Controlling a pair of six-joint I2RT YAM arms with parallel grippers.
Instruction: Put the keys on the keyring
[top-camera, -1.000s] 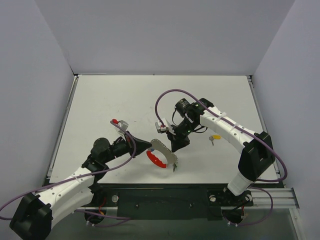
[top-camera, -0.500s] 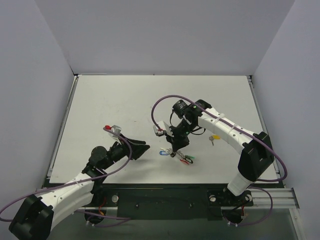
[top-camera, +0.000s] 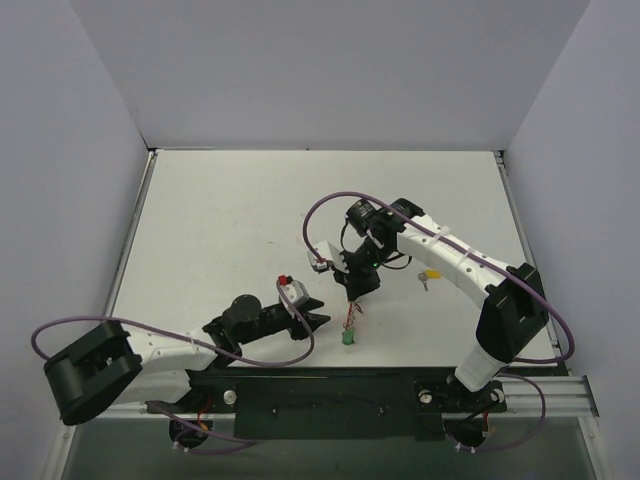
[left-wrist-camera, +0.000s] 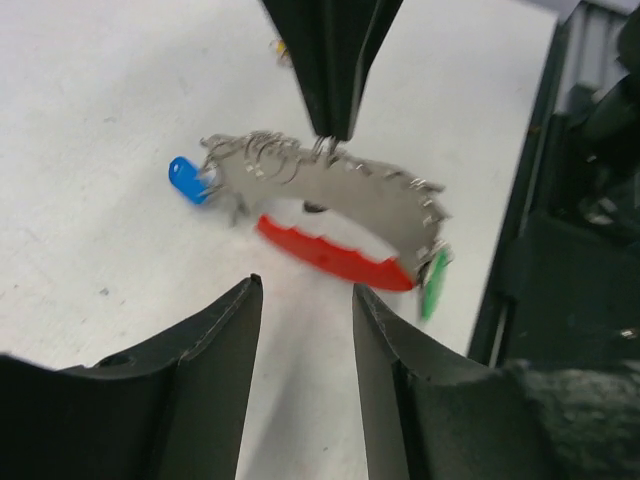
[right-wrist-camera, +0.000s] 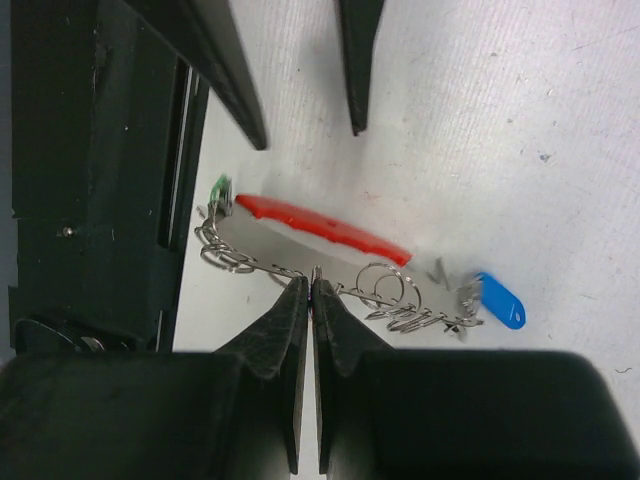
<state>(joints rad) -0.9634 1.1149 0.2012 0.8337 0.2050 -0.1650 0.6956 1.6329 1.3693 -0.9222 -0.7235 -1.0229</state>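
The keyring (right-wrist-camera: 320, 228), part red and part silvery (left-wrist-camera: 370, 195), hangs off the table with my right gripper (right-wrist-camera: 314, 280) shut on its silvery edge. A blue-capped key (left-wrist-camera: 187, 180) dangles at one end and a green-capped key (left-wrist-camera: 433, 285) at the other. Small wire loops line the silvery part. In the top view the keyring (top-camera: 349, 318) shows edge-on below the right gripper (top-camera: 352, 295). My left gripper (left-wrist-camera: 305, 290) stands open and empty a short way from the red part, pointing at it. A yellow-capped key (top-camera: 431, 273) lies on the table to the right.
The black base rail (top-camera: 330, 395) runs along the near table edge, close below the left gripper (top-camera: 322, 320) and the green key (top-camera: 347, 338). Purple cables (top-camera: 330, 205) loop over both arms. White walls enclose the table on three sides.
The left gripper has let go of the keyring and opened. Its arm swung down and right along the near edge. The keyring now hangs from the right gripper alone.
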